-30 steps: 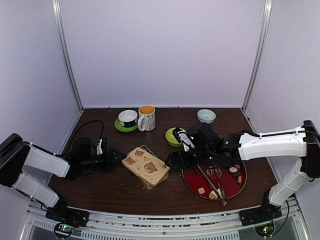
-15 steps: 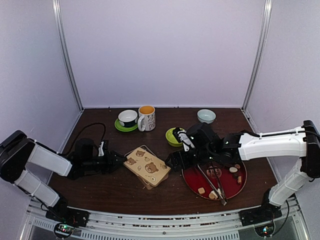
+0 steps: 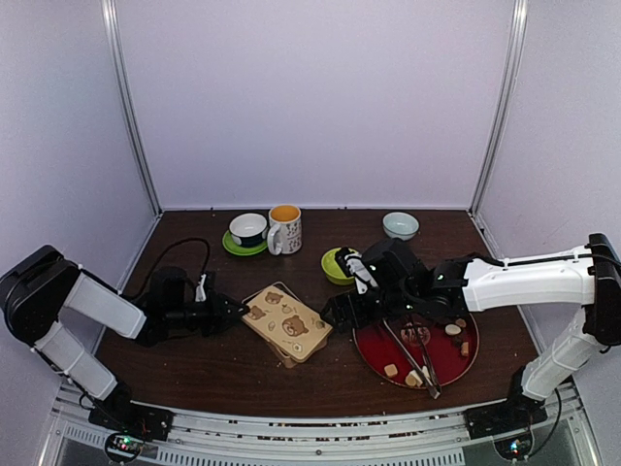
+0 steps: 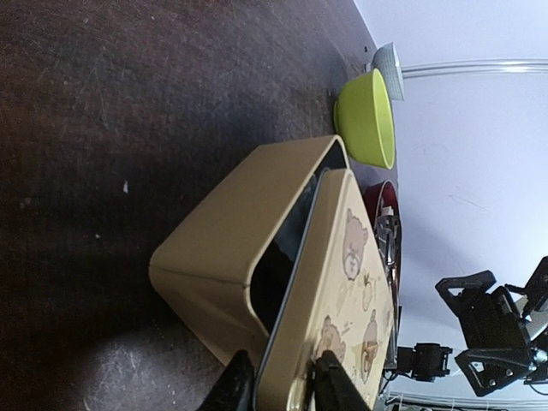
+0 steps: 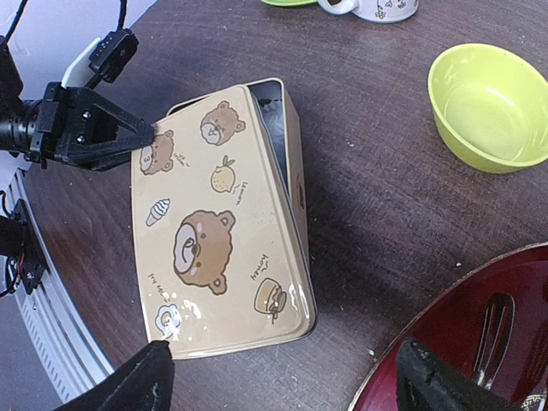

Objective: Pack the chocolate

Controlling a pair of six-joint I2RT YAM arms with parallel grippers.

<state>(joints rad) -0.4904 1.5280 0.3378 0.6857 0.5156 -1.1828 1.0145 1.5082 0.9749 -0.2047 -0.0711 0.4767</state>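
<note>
Chocolate pieces [image 3: 453, 330] scattered on red plate [image 3: 441, 361]

At the lower centre of your frame, the left gripper [image 4: 282, 390] pinches the near edge of the bear-printed lid [image 4: 355, 282], which sits tilted over the tan tin [image 4: 231, 240]. A green bowl [image 4: 366, 120] stands on the dark table [image 4: 103, 103] at upper right.

Overhead rear view of table [image 3: 223, 374]; wrist views close, opposite sides of bear tin [image 5: 223, 248].

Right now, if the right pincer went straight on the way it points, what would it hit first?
Likely the near corner of the bear tin's lid, or the table just beside it: the open right pincer points at that edge, and depth is unclear.
</note>
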